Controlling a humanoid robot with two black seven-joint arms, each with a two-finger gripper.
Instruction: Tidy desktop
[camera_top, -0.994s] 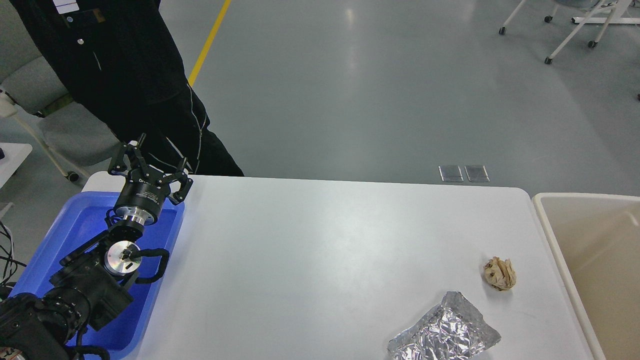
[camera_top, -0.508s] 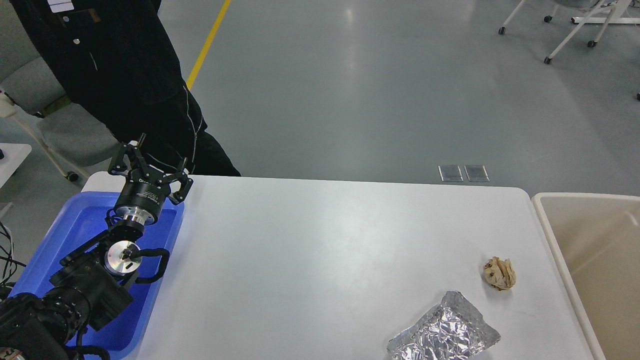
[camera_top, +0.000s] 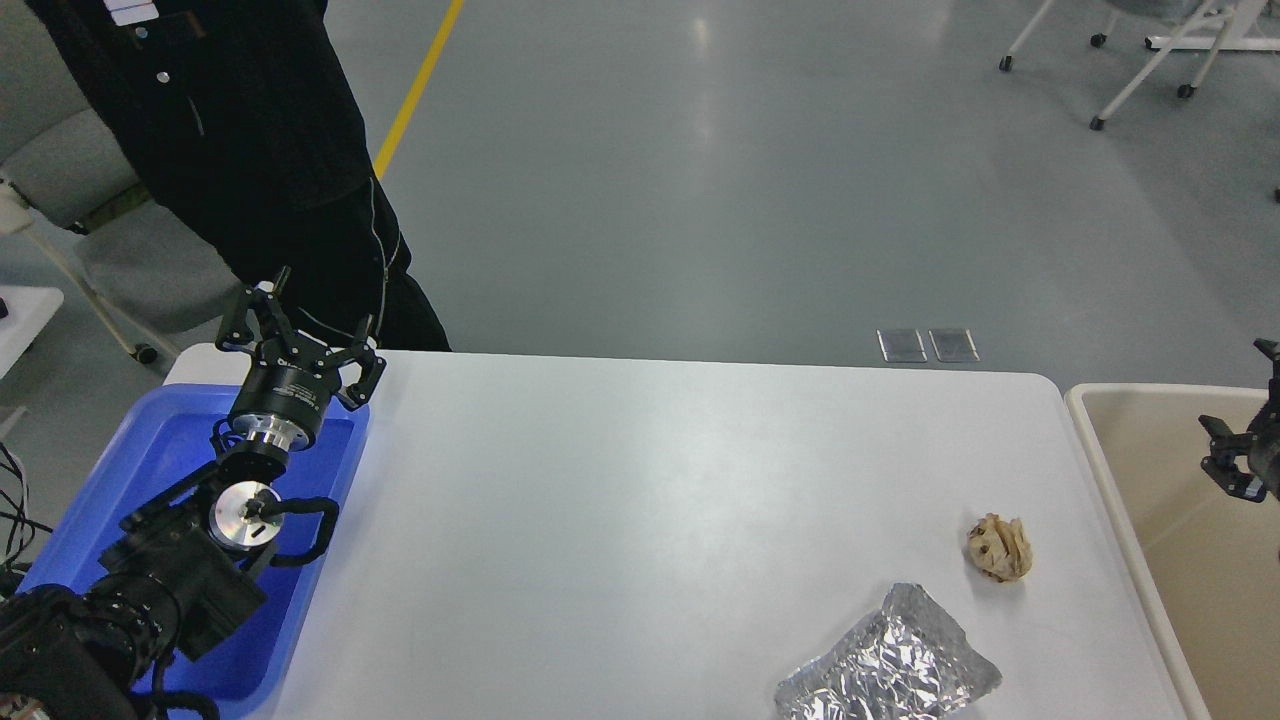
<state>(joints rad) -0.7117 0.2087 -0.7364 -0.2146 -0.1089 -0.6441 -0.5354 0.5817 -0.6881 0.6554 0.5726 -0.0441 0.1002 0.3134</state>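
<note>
The white desktop (camera_top: 650, 500) fills the middle of the head view. A crumpled brownish paper ball (camera_top: 999, 547) lies on it near the right edge. A crinkled piece of silver foil (camera_top: 888, 666) lies at the front right, partly cut off by the frame's bottom. My left gripper (camera_top: 322, 300) is open and empty, held over the far end of the blue tray (camera_top: 100, 500). My right gripper (camera_top: 1234, 388) shows only partly at the right edge, over the beige bin (camera_top: 1130, 500), with its fingers apart and nothing in them.
A person in black clothes (camera_top: 250, 150) stands just behind the table's far left corner, close to my left gripper. A grey chair (camera_top: 110, 240) is at the left, and wheeled chair legs (camera_top: 1140, 60) are at the far right on the floor.
My right gripper has come into view at the right edge, over the bin. The person behind the table has shifted slightly left. My left arm has not moved.
</note>
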